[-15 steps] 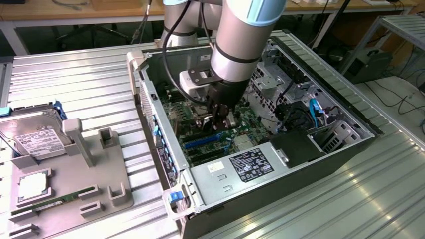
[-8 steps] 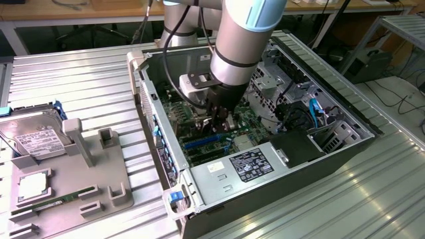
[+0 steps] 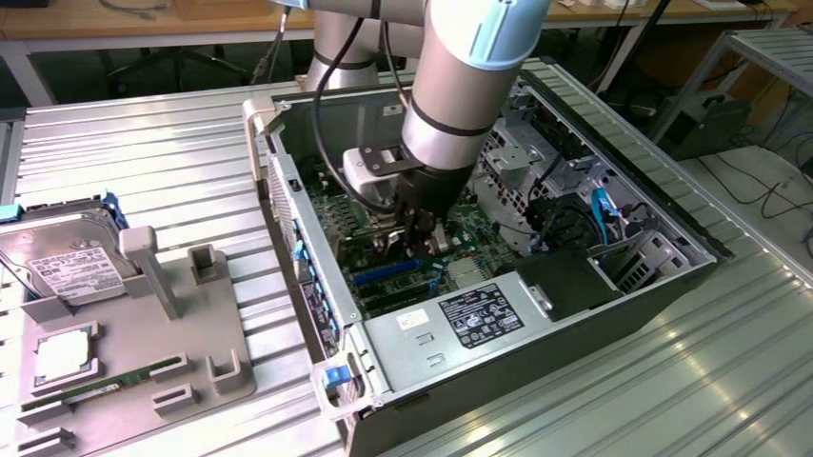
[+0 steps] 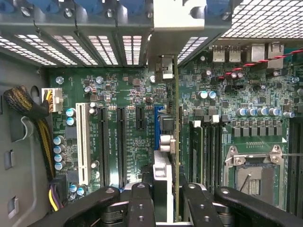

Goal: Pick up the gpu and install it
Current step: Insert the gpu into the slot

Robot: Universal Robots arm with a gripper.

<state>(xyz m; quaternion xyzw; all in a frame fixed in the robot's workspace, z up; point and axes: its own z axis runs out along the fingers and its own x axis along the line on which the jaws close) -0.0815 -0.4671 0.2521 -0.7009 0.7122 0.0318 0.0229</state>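
Note:
My gripper (image 4: 164, 203) is inside the open computer case (image 3: 661, 205), shut on the gpu (image 4: 166, 156). In the wrist view the card is edge-on: a thin green board with a silver block, held between the black fingers (image 4: 141, 201). It runs along the blue slot (image 4: 156, 125) on the motherboard (image 4: 128, 94). Its silver bracket (image 4: 176, 23) stands at the case's rear slot openings. Whether the card sits in the slot I cannot tell. In the exterior view the gripper (image 3: 425, 228) hangs low over the board, and the arm hides most of the card.
A white slot (image 4: 83, 142), black slots (image 4: 102, 142), the CPU socket (image 4: 255, 170) and a cable bundle (image 4: 28, 106) flank the card. On the exterior view's left, a grey fixture (image 3: 178, 352) holds a hard drive (image 3: 64, 267) and a memory stick (image 3: 109, 386). The power supply (image 3: 477, 319) is at the front.

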